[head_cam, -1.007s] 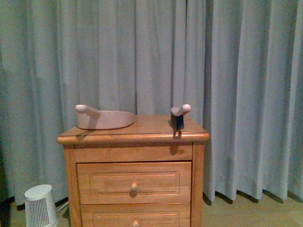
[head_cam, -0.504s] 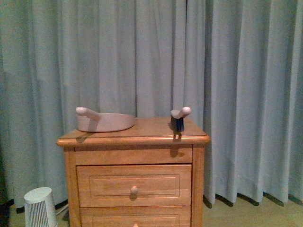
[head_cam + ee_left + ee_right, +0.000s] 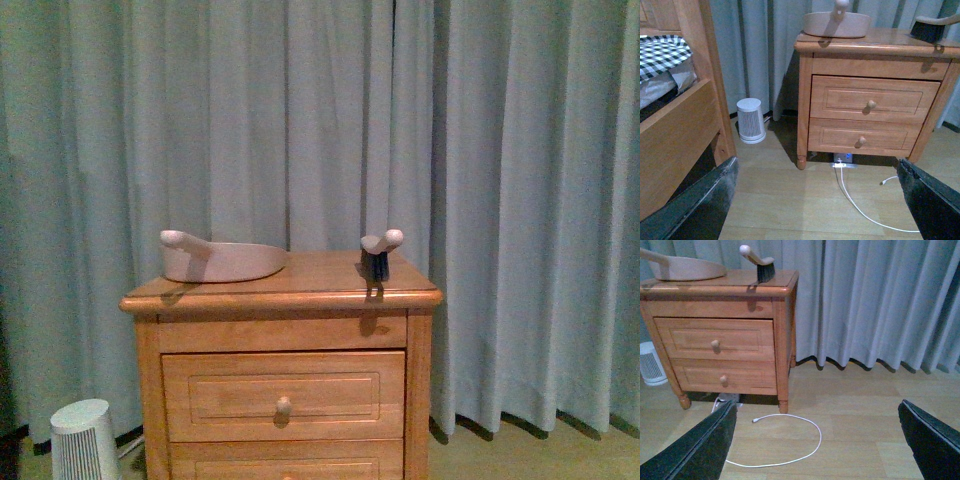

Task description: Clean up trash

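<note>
Pale curtains [image 3: 500, 200] hang behind the wooden surface [image 3: 320, 272], where a dustpan [image 3: 225, 260] sits well apart from a brush [image 3: 378, 255]; left tool [image 3: 816, 165] has its fingers spread wide, right tool [image 3: 817, 405] likewise, both high above the floor [image 3: 865, 430], and the trash, I can't tell where it is

From here I see only my left claw [image 3: 816, 161] and right claw [image 3: 817, 402]: matte black, wedge-shaped fingers [image 3: 695, 205] in the lower corners.
</note>
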